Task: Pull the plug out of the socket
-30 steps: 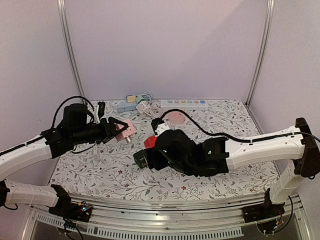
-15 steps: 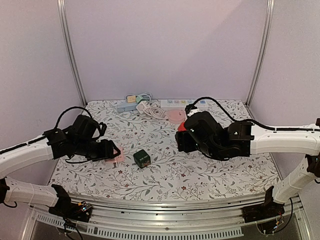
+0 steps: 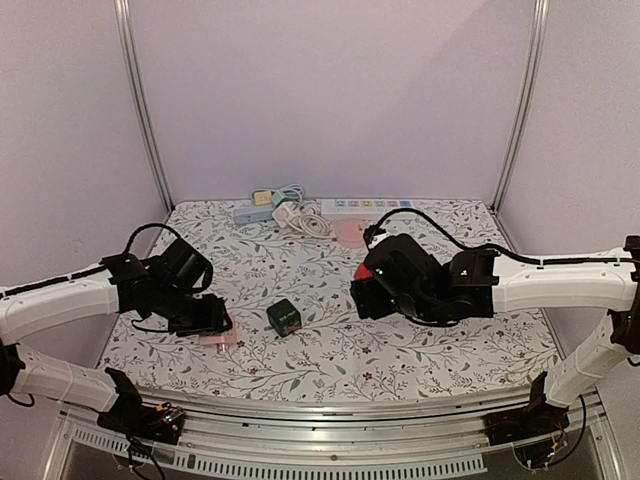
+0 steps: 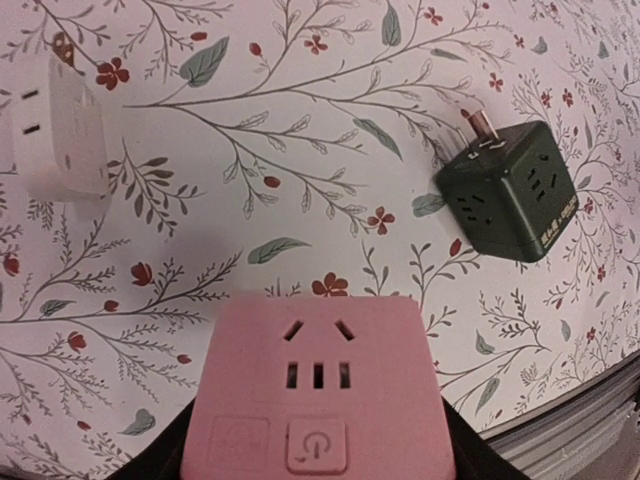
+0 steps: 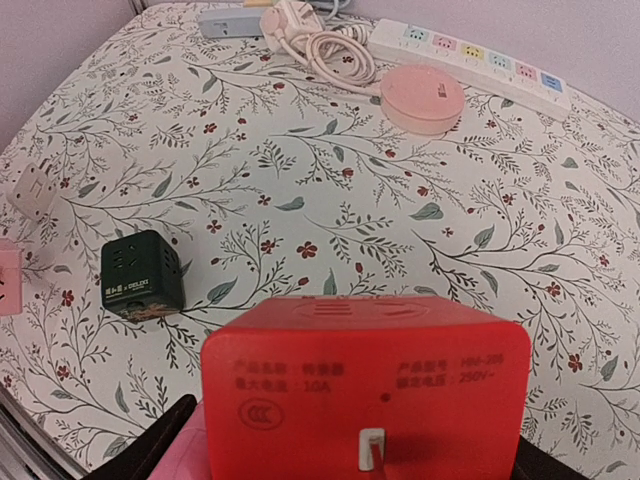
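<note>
Two grips going on at once. The left gripper (image 3: 212, 326) is clamped on a pink socket block (image 4: 318, 400), with its dark fingers showing on either side of the block's lower edge in the left wrist view. The block's face has a set of slots and a power-symbol button. It's down low over the near-left part of the table (image 3: 300, 265), and I can't tell if it's actually touching the floral cloth.

The right gripper (image 3: 362, 285) is closed around a red plug (image 5: 365, 370), which is up in the air over the right half of the table. The red face towards the right wrist camera has printed text and a small white slot at the bottom.

Between the two arms a dark green socket cube (image 3: 285, 317) sits by itself on the table, with nothing holding it and well apart from the red plug. One metal pin sticks out of its upper side in the left wrist view.

Other stuff: a white adapter (image 4: 60, 130) lies flat on the left. Along the back edge there's a long white power strip (image 3: 365, 205), a round pink disc (image 5: 423, 98) just in front of it, a coiled white cable (image 5: 320, 40), and a grey-blue strip (image 5: 230, 20) at the far left.
</note>
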`<state>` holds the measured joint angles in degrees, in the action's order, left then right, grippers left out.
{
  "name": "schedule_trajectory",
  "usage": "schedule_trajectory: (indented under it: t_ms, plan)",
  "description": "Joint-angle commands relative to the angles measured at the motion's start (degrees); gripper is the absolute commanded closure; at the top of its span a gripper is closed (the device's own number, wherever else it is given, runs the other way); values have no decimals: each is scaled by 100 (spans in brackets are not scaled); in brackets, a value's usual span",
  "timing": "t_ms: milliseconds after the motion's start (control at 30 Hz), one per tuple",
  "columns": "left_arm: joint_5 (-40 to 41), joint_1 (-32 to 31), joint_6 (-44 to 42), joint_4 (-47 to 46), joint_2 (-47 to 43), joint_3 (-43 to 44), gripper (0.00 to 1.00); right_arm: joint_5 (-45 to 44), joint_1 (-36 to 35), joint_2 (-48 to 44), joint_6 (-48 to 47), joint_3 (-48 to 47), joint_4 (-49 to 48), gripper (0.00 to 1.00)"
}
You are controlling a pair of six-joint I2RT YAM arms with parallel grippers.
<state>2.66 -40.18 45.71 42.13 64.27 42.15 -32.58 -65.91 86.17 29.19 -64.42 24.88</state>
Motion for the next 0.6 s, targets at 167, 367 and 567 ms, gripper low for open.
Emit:
schedule_trajectory:
  t_ms: [167,367,567]
  plan:
    - [247,-86,10,11,821,659,84,274,41,-103,-189,125,-496,50]
    - [281,-48,-82,-223,1215,702,67,278,46,-114,-388,66,-510,50]
    - [192,-33,-170,-281,1640,849,64,328,66,-138,-447,66,-528,50]
